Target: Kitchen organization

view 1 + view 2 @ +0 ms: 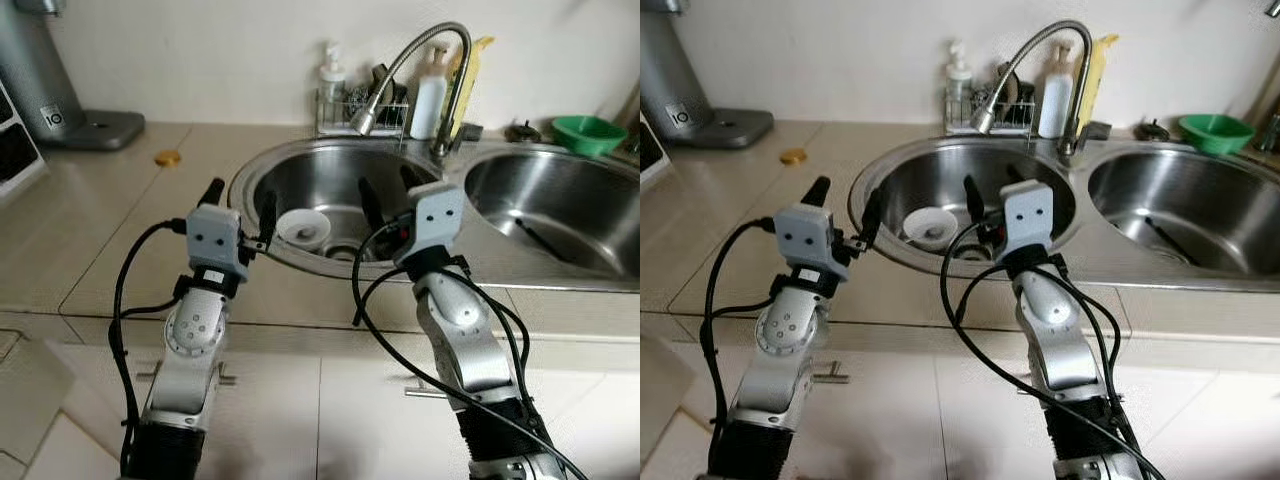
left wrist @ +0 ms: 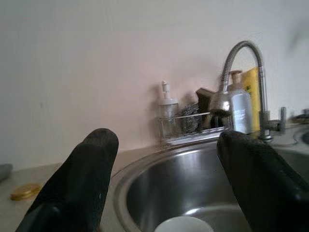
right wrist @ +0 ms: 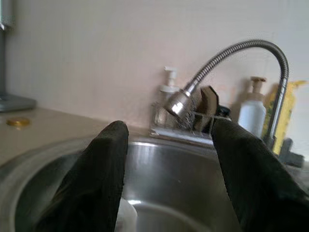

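A small white bowl [image 1: 302, 228] lies in the left basin of a steel double sink [image 1: 300, 160], close to the drain. My left gripper [image 1: 240, 200] hovers open over the counter at the basin's left rim, nothing between its fingers [image 2: 79, 183]. My right gripper [image 1: 388, 192] is open too, raised above the basin's front rim just right of the bowl, its fingers [image 3: 101, 179] pointing toward the faucet [image 1: 420, 60]. The bowl's rim [image 2: 186, 224] peeks in low in the left wrist view.
A wire caddy [image 1: 360, 110] with a soap pump, scrubbers and bottles stands behind the sink. A green bowl [image 1: 588, 133] sits at the far right. A gold lid [image 1: 167, 157] lies on the beige counter, and a grey appliance base [image 1: 95, 128] stands at back left. A dark utensil [image 1: 545, 240] lies in the right basin.
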{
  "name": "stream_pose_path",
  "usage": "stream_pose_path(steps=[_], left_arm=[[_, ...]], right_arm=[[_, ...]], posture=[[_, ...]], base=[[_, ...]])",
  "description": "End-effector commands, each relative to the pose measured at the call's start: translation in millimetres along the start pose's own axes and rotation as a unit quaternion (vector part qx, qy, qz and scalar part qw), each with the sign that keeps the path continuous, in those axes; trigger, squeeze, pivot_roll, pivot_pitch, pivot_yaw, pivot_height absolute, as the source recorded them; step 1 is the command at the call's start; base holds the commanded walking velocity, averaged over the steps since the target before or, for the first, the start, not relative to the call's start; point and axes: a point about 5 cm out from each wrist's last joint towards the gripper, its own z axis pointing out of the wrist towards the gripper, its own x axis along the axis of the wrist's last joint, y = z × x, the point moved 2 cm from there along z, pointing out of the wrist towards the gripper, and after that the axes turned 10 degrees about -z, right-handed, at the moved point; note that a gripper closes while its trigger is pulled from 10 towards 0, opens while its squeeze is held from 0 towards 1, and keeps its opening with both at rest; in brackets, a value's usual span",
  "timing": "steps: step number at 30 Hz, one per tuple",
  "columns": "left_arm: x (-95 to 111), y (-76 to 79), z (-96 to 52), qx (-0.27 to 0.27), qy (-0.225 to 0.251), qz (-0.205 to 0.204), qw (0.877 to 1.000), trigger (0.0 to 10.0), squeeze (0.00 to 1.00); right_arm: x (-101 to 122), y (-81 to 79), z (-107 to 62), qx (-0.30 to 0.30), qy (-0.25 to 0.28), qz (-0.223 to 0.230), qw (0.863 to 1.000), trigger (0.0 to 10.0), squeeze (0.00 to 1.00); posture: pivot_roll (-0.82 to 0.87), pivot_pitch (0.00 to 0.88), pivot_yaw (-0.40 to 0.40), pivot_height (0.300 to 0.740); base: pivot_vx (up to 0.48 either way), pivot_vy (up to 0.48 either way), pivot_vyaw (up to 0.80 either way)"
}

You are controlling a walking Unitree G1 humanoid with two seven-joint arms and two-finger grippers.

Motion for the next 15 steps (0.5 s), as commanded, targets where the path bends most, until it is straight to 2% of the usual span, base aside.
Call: stream_pose_path(steps=[1,4,15], left_arm=[[7,-4.6,-0.2,-0.005,0.018,0.016,1.0,10.0,0.0],[6,-3.0,-0.6,-0.01,0.014,0.024,1.0,10.0,0.0],[2,-0.7,-3.7,-0.02,0.006,0.037,0.999,10.0,0.0]], right_arm=[[10,-2.3,-1.8,-0.002,0.023,-0.012,1.0,10.0,0.0],[9,-3.6,-5.9,0.002,0.022,-0.024,0.999,10.0,0.0],[0,7.1,-19.9,-0.015,0.008,-0.017,1.0,10.0,0.0]], posture=[[0.06,0.0,-0.007,0.74],[0.06,0.0,-0.005,0.74],[0.05,0.0,-0.002,0.74]], base=[[0.0,0.0,0.0],[0.0,0.0,0.0],[0.0,0.0,-0.8]])
